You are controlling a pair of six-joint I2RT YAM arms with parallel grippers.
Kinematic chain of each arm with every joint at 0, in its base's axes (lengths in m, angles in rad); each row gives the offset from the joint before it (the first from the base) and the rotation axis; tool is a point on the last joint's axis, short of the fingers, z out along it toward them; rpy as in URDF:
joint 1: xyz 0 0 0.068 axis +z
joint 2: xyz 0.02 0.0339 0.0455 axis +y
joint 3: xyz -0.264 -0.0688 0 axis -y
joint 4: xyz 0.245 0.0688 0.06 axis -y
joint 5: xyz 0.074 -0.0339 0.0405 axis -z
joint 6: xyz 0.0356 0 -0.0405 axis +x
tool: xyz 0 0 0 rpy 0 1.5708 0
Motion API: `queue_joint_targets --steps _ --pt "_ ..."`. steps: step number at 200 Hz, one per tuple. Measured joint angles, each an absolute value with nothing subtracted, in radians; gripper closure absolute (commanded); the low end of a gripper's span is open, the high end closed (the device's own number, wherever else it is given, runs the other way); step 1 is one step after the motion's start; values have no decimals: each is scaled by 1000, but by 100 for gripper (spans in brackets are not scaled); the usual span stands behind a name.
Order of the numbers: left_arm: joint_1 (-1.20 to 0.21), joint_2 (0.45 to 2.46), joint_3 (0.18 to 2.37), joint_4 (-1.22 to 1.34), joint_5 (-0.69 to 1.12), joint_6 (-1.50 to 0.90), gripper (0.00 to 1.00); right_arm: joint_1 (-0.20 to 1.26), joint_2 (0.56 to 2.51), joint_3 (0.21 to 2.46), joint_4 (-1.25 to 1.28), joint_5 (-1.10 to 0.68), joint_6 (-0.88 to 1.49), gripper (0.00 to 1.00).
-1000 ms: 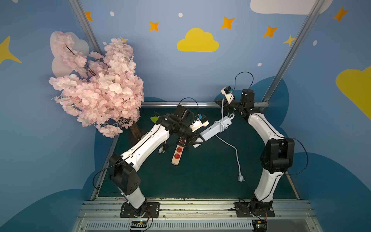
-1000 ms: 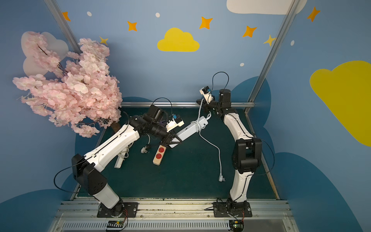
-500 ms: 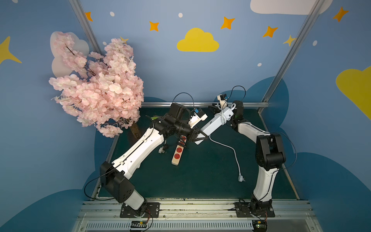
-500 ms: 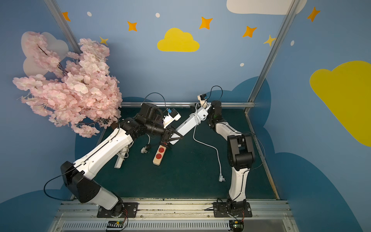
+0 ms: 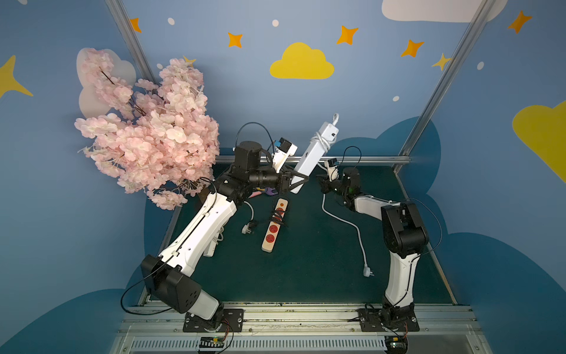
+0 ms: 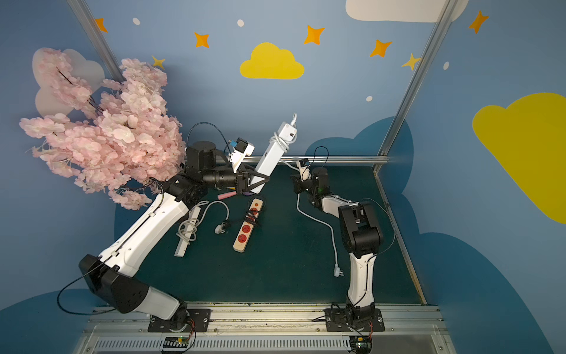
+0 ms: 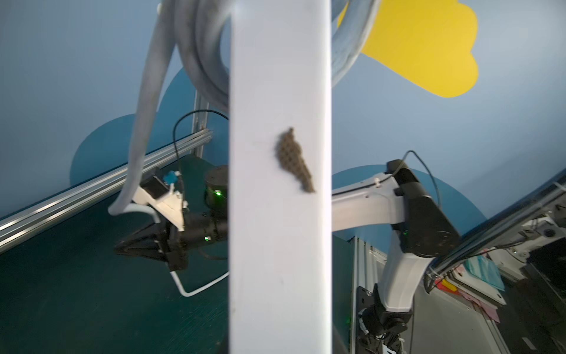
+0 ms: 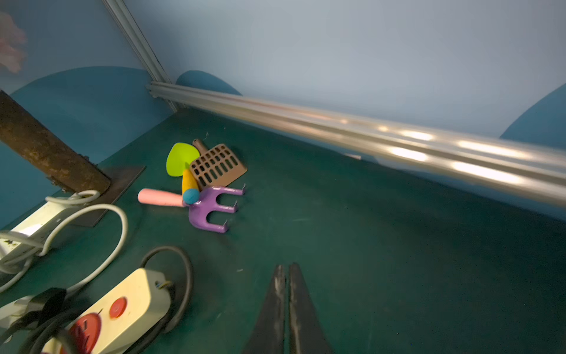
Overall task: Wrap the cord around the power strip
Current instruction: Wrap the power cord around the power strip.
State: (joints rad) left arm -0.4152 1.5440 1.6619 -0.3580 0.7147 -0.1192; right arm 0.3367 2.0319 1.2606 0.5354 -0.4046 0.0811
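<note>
Three power strips: raised white strip, cream strip with red sockets, flat white strip. Three toy garden tools: purple rake, green trowel, brown sifter. One blossom tree.

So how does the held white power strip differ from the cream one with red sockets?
The long white plastic power strip is held tilted above the dark green mat by the left gripper; the cream power strip with red sockets lies flat on it. The white strip's pale cord loops near its upper end, then trails down; the cream strip's black cord circles its middle. Both are long bars.
</note>
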Motion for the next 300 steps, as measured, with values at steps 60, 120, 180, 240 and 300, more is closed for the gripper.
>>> queue_joint_targets --steps 60,120,180,240,300 --pt "-305 1770 2082 -775 336 130 97 445 1686 924 455 -165 -71 100" --pt "-364 1950 2056 -944 -12 336 97 624 1268 805 318 -9 -478 100" --pt "-569 1893 1829 -958 26 497 98 488 1371 1316 -75 -57 -659 100" --pt "-707 1644 1645 -895 371 522 98 232 1731 1747 -410 -384 -685 100" --pt "-620 1627 1631 -783 507 334 98 175 1919 1687 -109 -683 -357 97"
